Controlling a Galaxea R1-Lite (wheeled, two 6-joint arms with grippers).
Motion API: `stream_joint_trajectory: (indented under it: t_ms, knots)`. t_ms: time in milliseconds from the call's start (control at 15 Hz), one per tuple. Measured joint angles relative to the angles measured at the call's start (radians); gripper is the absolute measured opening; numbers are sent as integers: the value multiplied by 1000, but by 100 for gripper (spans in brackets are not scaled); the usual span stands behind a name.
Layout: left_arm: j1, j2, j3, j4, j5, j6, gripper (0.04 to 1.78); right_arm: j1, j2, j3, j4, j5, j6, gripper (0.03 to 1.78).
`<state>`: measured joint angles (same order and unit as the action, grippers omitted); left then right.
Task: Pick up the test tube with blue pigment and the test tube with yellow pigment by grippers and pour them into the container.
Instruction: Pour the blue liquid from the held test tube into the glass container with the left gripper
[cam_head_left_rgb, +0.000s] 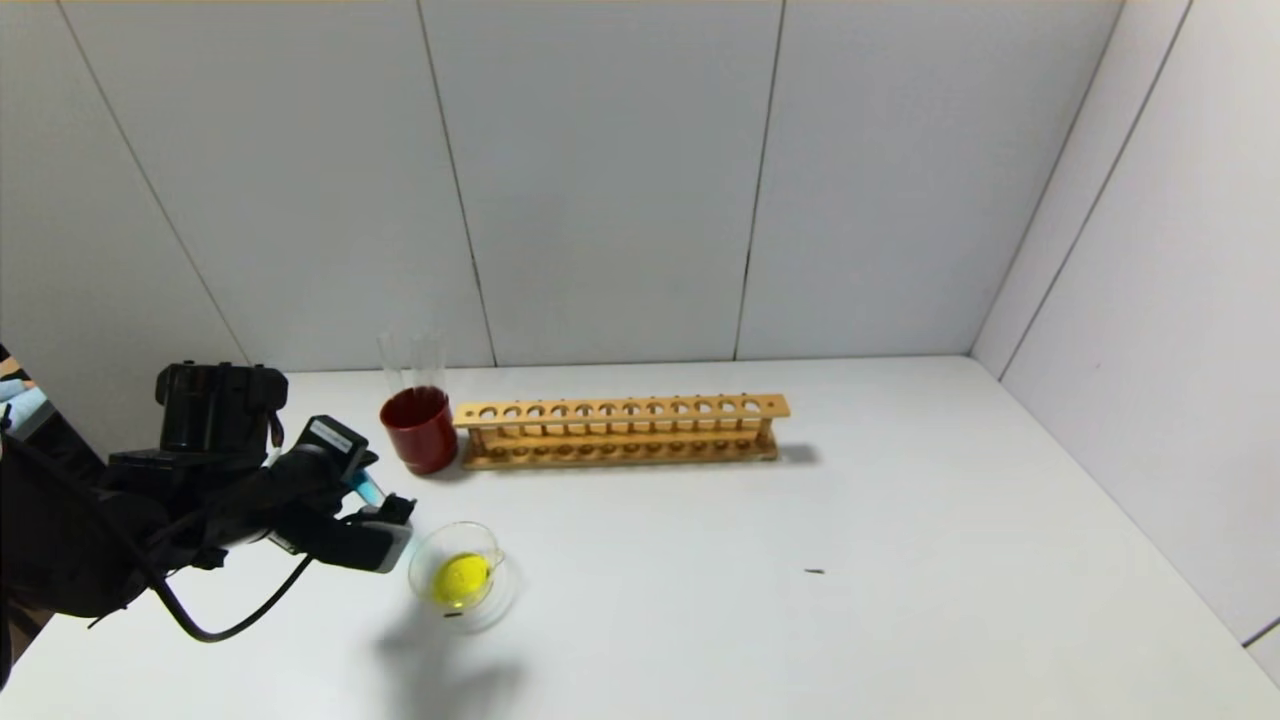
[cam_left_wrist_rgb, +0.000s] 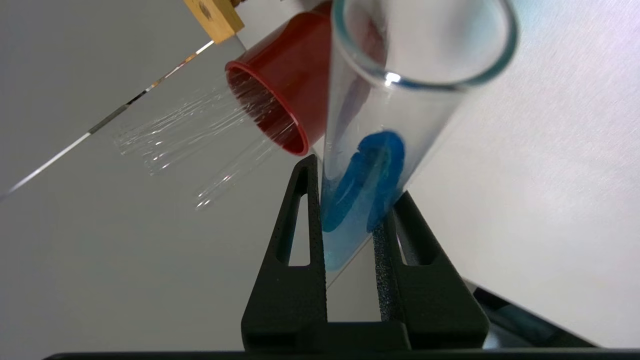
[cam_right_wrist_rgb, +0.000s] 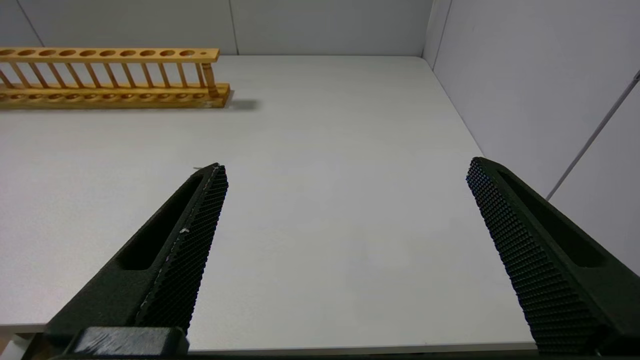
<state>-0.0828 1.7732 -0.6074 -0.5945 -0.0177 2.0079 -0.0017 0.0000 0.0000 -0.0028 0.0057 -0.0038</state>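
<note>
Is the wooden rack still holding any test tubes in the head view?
No: every hole of the wooden rack shows empty, while clear tubes stand in the red cup beside it.

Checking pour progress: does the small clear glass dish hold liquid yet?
Yes: a yellow pool lies in the small clear glass dish; no blue visible.

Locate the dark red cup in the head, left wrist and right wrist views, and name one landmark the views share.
Head view: the red cup stands on the table at the wooden rack's left end, behind the left gripper.
Left wrist view: the cup shows beyond the blue tube held in the fingers.
Right wrist view: not in it.
Shared landmark: the wooden rack, seen in all three.
</note>
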Motion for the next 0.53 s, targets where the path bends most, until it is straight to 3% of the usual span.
stream_joint_trajectory:
  t_ms: [533]
  knots:
    - [-10,55,-35,-7,33,26,32,0,0,0,0,0,0,175]
